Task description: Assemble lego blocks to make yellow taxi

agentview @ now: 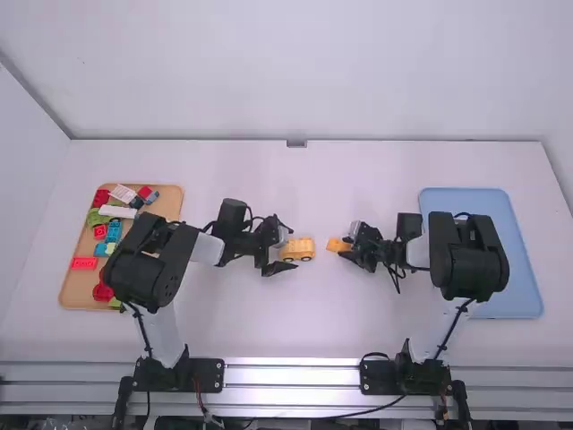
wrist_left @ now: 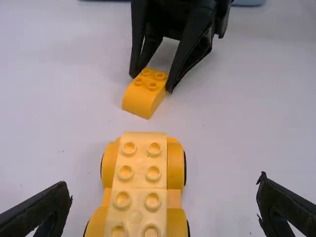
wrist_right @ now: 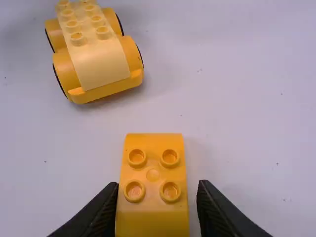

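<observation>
Smooth tabletop, curved studded block.

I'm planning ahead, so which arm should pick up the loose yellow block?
Probably the right: the right hand has open fingers flanking the block. The left hand is farther off, beyond the yellow car.

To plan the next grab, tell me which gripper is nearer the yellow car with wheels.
Left. The left gripper is open at the wheeled car; the right gripper is across a gap, at the loose block.
</observation>
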`<action>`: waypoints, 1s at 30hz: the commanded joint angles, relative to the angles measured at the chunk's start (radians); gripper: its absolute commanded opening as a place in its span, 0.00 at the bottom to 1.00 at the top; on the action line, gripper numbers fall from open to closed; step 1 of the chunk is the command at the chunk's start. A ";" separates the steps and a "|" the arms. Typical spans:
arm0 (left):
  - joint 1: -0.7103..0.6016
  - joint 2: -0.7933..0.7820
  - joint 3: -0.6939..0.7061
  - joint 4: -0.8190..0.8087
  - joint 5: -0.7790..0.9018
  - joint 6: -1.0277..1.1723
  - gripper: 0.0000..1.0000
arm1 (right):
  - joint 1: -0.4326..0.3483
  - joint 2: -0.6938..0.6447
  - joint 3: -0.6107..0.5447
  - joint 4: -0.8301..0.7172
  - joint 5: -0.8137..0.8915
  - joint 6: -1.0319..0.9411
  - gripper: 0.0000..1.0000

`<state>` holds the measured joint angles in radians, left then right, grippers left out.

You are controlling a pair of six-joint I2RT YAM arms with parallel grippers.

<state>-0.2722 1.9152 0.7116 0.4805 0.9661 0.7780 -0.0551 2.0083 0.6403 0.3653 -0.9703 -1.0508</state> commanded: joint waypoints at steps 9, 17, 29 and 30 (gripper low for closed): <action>-0.003 0.015 0.003 -0.008 -0.009 0.004 0.99 | -0.006 0.010 0.016 -0.028 -0.071 -0.038 0.31; -0.003 0.090 0.004 0.069 -0.032 0.004 0.99 | 0.011 -0.111 0.015 -0.041 -0.192 -0.020 0.31; -0.018 0.258 0.095 0.154 0.040 0.002 0.99 | 0.202 -0.189 0.066 -0.126 -0.047 -0.024 0.30; -0.018 0.259 0.097 0.154 0.041 0.003 1.00 | 0.204 -0.189 0.069 -0.134 -0.045 -0.027 0.30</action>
<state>-0.2756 2.1468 0.7940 0.6418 0.9771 0.7815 0.1364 1.8332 0.6712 0.2398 -1.0386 -1.0702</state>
